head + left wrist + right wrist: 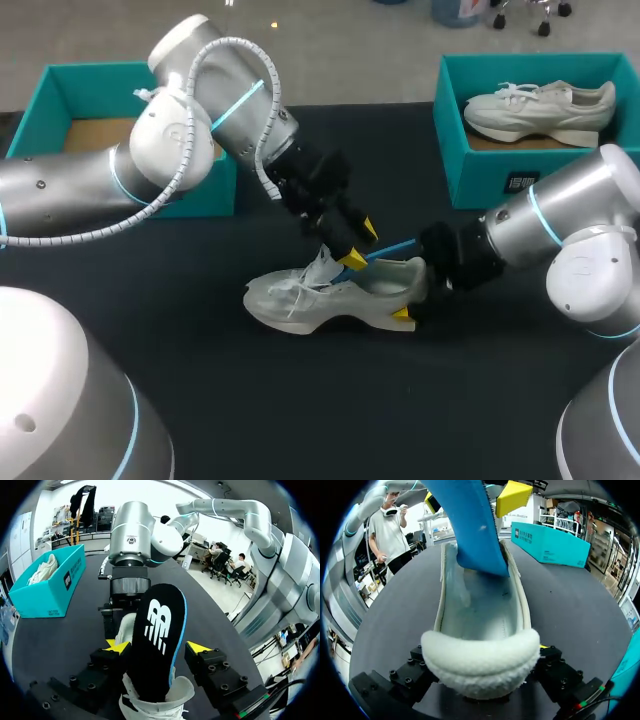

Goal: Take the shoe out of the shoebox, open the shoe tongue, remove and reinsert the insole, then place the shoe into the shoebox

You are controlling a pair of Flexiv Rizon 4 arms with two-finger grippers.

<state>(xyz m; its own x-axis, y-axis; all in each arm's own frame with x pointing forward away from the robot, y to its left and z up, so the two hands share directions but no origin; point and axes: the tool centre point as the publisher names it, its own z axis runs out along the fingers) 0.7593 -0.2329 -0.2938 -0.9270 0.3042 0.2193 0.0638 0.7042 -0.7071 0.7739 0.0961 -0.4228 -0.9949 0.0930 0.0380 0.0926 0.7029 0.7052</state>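
Shoe (330,295) lies crosswise, heel in right tool (408,295), toe pointing left.

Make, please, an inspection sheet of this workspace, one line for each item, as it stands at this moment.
surface: black table.
job's things: shoe stands on its sole mid-table; insole sticks up out of its opening; left shoebox shows no shoe in the part not hidden; right shoebox holds a second shoe.
clutter: nothing seen.
grippers: left jaws shut on the insole above the shoe; right jaws shut on the shoe's heel.
cables: white ribbed hose loops along the left arm.
surroundings: lab with people beyond the table.
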